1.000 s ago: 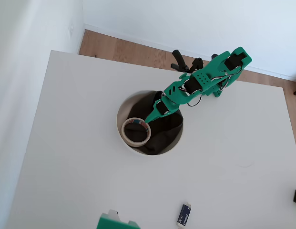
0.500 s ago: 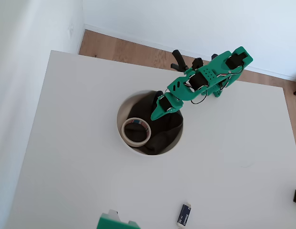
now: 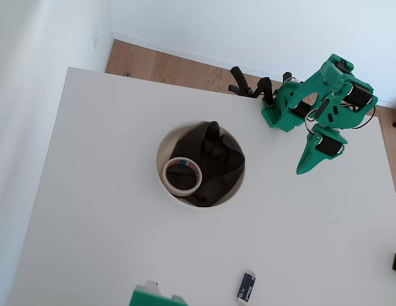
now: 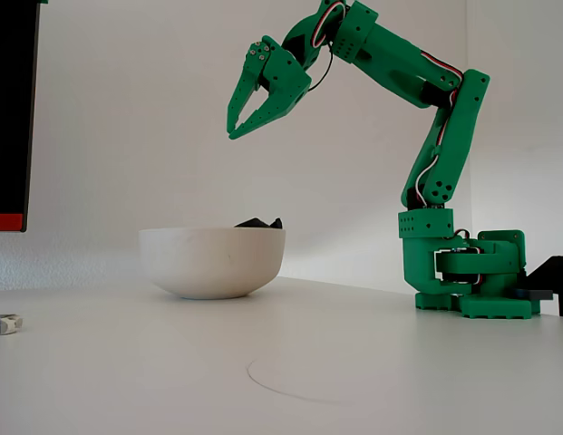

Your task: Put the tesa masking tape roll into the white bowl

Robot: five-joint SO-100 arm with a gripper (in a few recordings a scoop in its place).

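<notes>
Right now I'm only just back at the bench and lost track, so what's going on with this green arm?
The tesa masking tape roll already lies inside the white bowl, resting on the dark cloth at the bowl's left side in the overhead view. The gripper holds nothing; it has let go and pulled back toward its base, raised high above the table and clear of the bowl, jaws shut. A small blue and white object lies near the table's front edge.

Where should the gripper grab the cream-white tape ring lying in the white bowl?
Come from straight above. The cream-white tape ring lies flat on the dark cloth near the white bowl's left wall in the overhead view; probably pinch its cloth-side band, one finger in the hole.
</notes>
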